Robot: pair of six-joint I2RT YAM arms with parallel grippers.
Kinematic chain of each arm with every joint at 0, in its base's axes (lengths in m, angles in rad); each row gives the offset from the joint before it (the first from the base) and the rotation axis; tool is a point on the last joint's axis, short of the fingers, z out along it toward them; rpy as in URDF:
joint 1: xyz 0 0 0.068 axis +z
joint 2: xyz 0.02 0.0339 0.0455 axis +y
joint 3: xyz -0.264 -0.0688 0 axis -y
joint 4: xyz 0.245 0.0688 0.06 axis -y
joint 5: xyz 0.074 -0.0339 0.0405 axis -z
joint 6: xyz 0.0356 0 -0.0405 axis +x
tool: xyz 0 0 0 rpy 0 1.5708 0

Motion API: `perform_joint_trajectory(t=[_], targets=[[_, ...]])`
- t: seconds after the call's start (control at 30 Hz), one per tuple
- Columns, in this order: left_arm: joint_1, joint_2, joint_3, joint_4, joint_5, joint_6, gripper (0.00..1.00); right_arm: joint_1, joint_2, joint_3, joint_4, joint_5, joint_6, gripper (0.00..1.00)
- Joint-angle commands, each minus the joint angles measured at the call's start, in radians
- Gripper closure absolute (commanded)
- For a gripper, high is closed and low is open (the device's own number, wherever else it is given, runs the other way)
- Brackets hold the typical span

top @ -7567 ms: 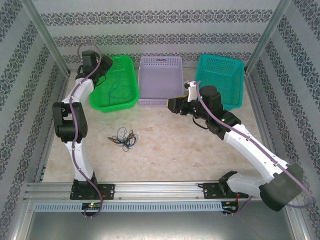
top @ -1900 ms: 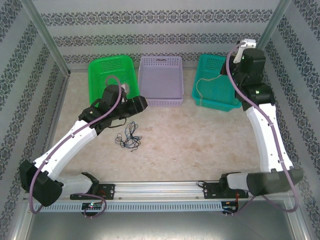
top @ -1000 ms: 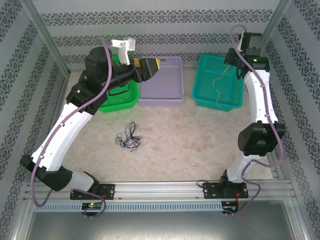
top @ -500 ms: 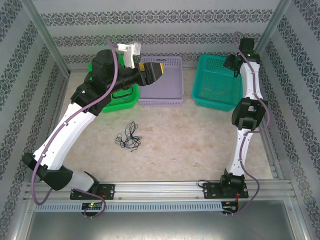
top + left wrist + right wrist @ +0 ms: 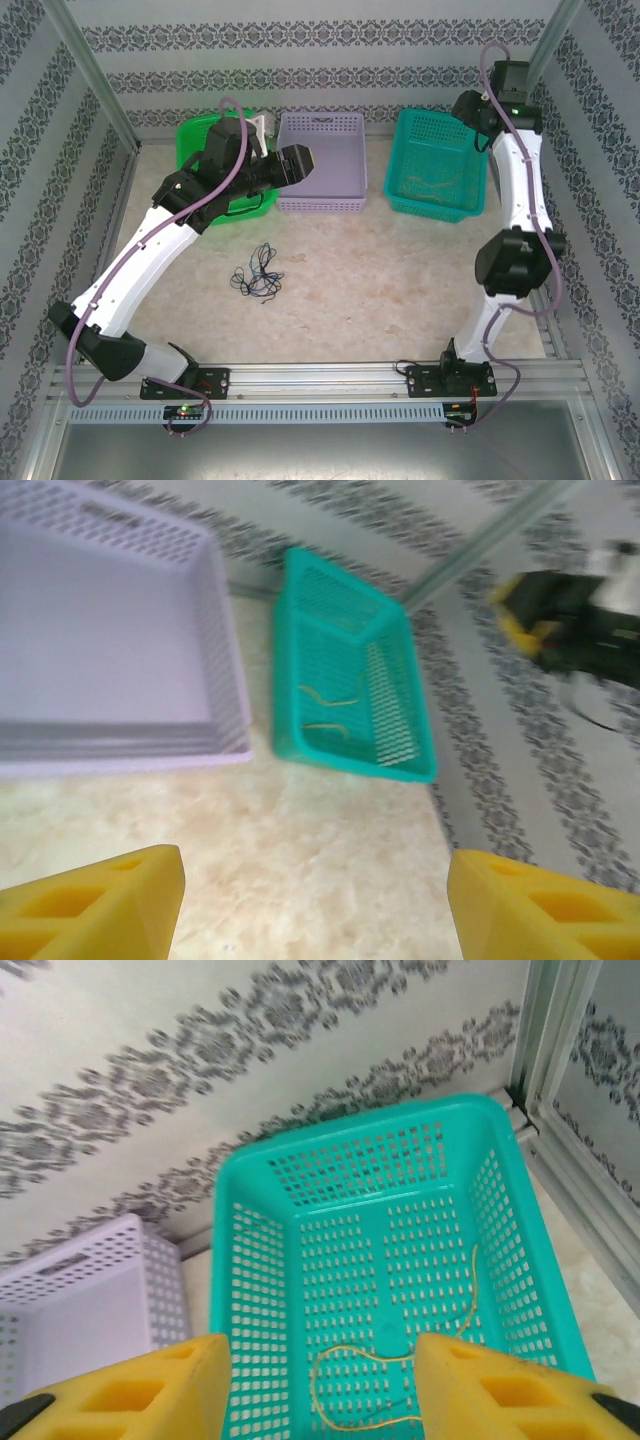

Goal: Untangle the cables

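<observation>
A knot of dark cables (image 5: 255,275) lies on the table (image 5: 400,290), apart from both arms. A yellow cable (image 5: 372,1354) sits in the teal basket (image 5: 250,1260), apparently sorted by colour. The right gripper (image 5: 320,1395) above it is spread and empty, and so is the left gripper (image 5: 315,900), near the lilac basket (image 5: 225,660).

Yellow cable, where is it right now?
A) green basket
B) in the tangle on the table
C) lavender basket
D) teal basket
D: the yellow cable lies loose on the floor of the teal basket, as the right wrist view shows, well apart from the dark tangle on the table.
</observation>
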Motion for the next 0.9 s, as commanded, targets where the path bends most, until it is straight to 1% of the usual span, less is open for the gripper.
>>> perform_joint_trajectory(t=[0.0, 0.1, 0.23, 0.27, 0.33, 0.4, 0.47, 0.57, 0.67, 0.77, 0.87], targets=[[0.037, -0.04, -0.082, -0.191, -0.117, -0.141, 0.31, 0.056, -0.131, -0.139, 0.066, -0.008, 0.027, 0.48], [0.08, -0.075, -0.21, -0.254, -0.104, -0.214, 0.32, 0.127, -0.266, -0.337, 0.133, -0.045, 0.073, 0.49], [0.109, -0.12, -0.404, -0.285, -0.087, -0.26, 0.34, 0.32, -0.407, -0.593, 0.201, -0.087, 0.115, 0.48], [0.113, -0.129, -0.455, -0.275, -0.072, -0.265, 0.35, 0.38, -0.428, -0.655, 0.216, -0.102, 0.129, 0.43], [0.113, -0.138, -0.546, -0.25, -0.042, -0.278, 0.34, 0.498, -0.447, -0.755, 0.235, -0.128, 0.166, 0.42], [0.113, -0.14, -0.63, -0.214, -0.011, -0.301, 0.33, 0.615, -0.446, -0.849, 0.273, -0.161, 0.22, 0.45], [0.113, -0.134, -0.692, -0.185, 0.011, -0.331, 0.32, 0.696, -0.428, -0.917, 0.334, -0.227, 0.27, 0.5], [0.114, -0.116, -0.76, -0.131, 0.038, -0.367, 0.3, 0.767, -0.38, -0.972, 0.405, -0.299, 0.361, 0.52], [0.114, -0.082, -0.804, -0.084, 0.033, -0.393, 0.28, 0.812, -0.313, -0.975, 0.425, -0.354, 0.419, 0.53], [0.114, -0.039, -0.836, -0.019, 0.025, -0.427, 0.27, 0.845, -0.252, -0.982, 0.47, -0.391, 0.486, 0.53], [0.115, 0.007, -0.868, 0.054, 0.011, -0.454, 0.29, 0.864, -0.205, -1.003, 0.534, -0.419, 0.563, 0.52]])
